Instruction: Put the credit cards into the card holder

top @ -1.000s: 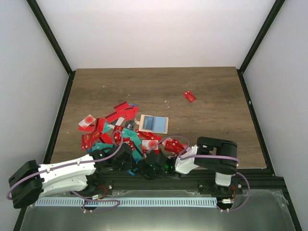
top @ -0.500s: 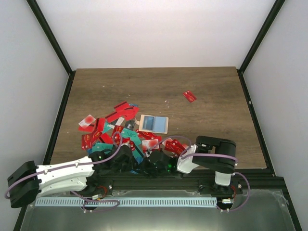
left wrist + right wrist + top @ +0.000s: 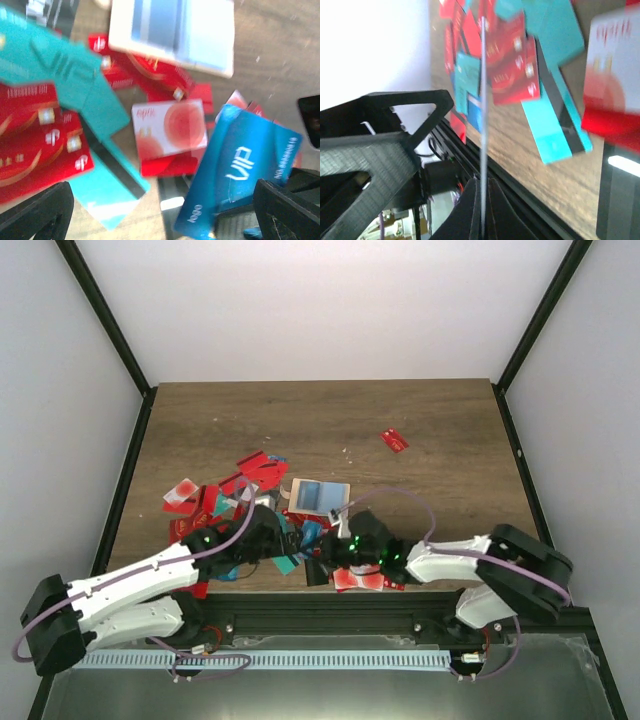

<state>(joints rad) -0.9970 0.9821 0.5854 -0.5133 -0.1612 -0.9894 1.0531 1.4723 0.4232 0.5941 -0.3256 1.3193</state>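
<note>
Red and teal credit cards (image 3: 215,502) lay heaped, beige card holder (image 3: 320,495) open, blue inside, left tool (image 3: 162,212) gaped wide, right tool (image 3: 482,195) pinched a blue card (image 3: 245,160).

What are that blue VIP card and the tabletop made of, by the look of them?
The blue rectangular VIP card looks like thin glossy plastic: its printed face shows a soft sheen. The brown tabletop looks like matte wood or wood-look laminate: streaky grain lines, no shine; which, I cannot tell.

Glossy plastic cards (image 3: 169,129); matt wooden table (image 3: 430,420)
</note>
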